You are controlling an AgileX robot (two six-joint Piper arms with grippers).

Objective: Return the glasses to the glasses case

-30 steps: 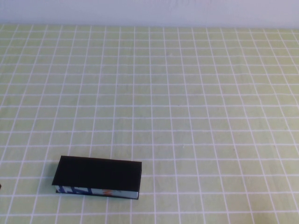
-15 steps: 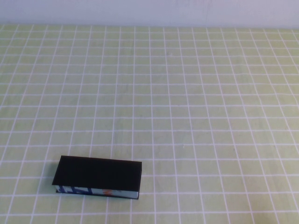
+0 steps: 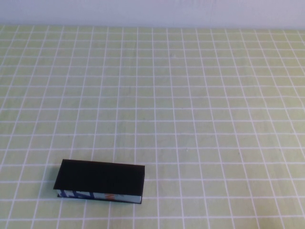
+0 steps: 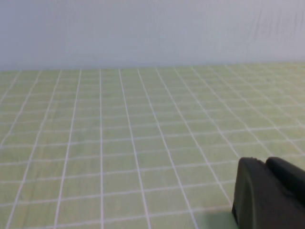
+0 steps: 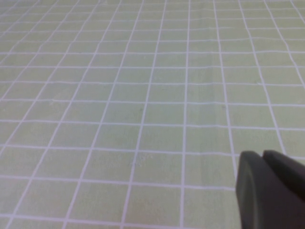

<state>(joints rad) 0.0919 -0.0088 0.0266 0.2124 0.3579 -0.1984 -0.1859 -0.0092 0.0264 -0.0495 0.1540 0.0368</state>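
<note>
The glasses case lies closed on the green checked cloth at the front left, its flat black lid on top and its pale printed front edge facing me. The glasses are not in view. Neither arm shows in the high view. In the left wrist view my left gripper hangs over the cloth with its two dark fingers pressed together and nothing between them. In the right wrist view my right gripper is likewise shut and empty over bare cloth. A sliver of the case shows behind the fingers in the left wrist view.
The green cloth with a white grid covers the whole table up to a pale wall at the back.
A small dark tip at the left edge of the high view one second ago has gone out of view. The case has not moved.
</note>
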